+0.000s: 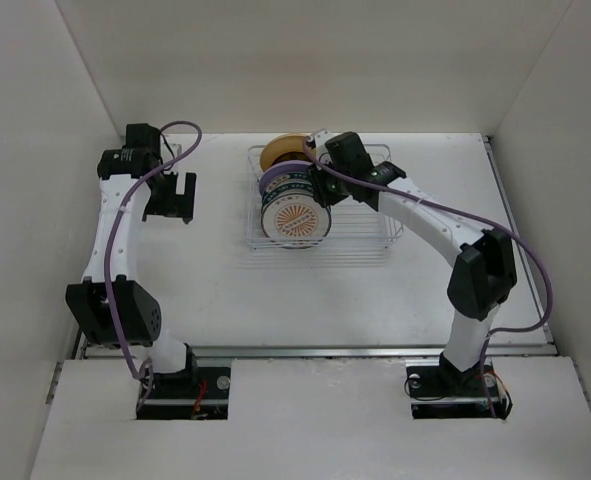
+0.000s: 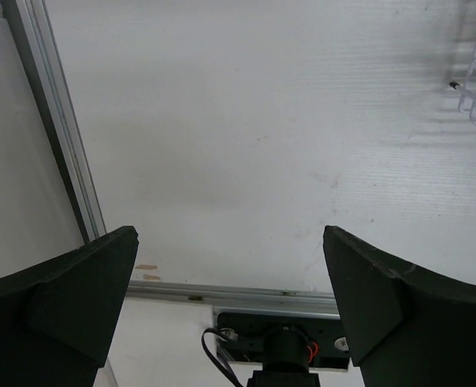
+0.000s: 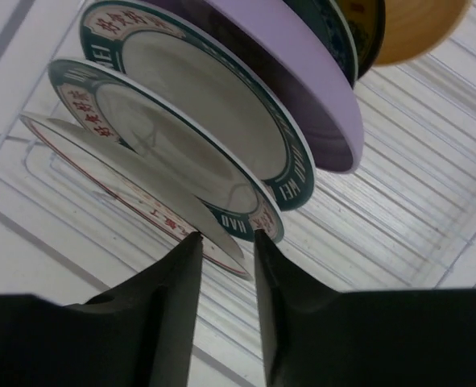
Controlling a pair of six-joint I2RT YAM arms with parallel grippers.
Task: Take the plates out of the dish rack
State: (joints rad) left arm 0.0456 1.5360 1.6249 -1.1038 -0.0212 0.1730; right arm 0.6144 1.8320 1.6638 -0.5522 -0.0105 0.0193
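The front plate [image 3: 141,189] is straddled by the narrow-set right tool [image 3: 224,236], grip unconfirmed; the 1 o'clock teal-rimmed plate [image 3: 173,153] could be pinched too.

The teal-rimmed plates [image 3: 205,105] carry rim lettering, "MEI" legible (plus Chinese characters, unreadable).

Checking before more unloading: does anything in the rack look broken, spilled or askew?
Nothing broken or spilled. The plates stand in the dish rack, slanted rather than upright, the front ones fanned apart.
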